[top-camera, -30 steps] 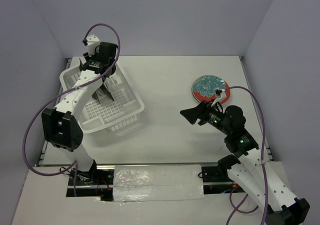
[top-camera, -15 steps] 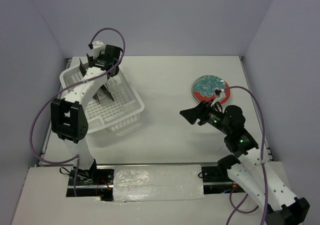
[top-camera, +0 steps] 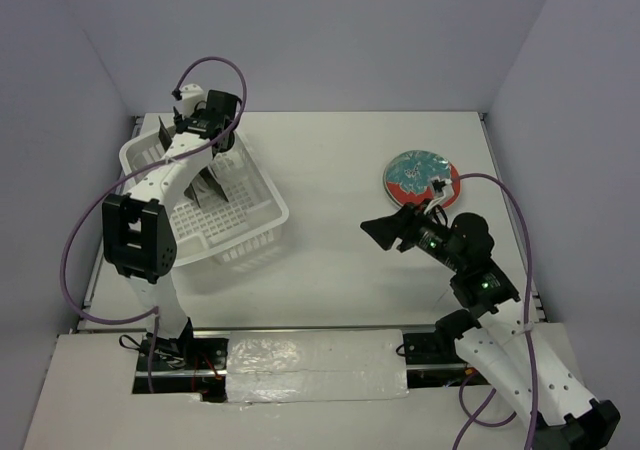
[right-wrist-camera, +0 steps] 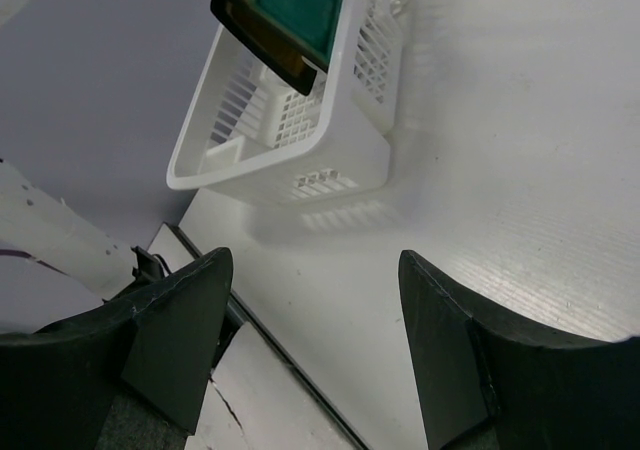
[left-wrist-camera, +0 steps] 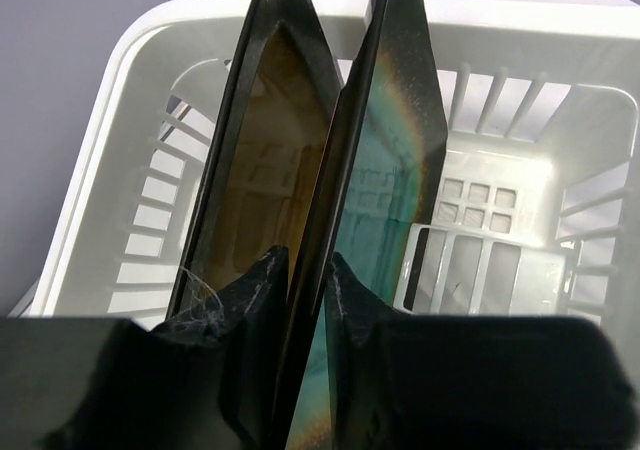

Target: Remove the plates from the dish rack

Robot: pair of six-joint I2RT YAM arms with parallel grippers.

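Note:
The white dish rack (top-camera: 262, 232) stands at the left. Two square dark-rimmed plates (top-camera: 208, 190) stand on edge in it. In the left wrist view the amber-centred plate (left-wrist-camera: 255, 170) is on the left and the teal-centred plate (left-wrist-camera: 385, 190) on the right. My left gripper (left-wrist-camera: 305, 260) straddles the teal plate's near rim, one finger on each side, closing on it. In the top view it (top-camera: 215, 155) reaches down at the rack's far end. The round red floral plate (top-camera: 420, 178) lies flat on the table at the right. My right gripper (top-camera: 385, 232) is open and empty, just in front of it.
The right wrist view shows the rack (right-wrist-camera: 300, 140) from the side with the teal plate (right-wrist-camera: 295, 10) leaning in it. Grey walls enclose the table on three sides. A taped strip (top-camera: 310, 362) runs along the near edge between the arm bases.
The left arm shifted its elbow slightly to the right and its gripper moved down into the rack, then held almost still. The right arm and the round plate have not moved.

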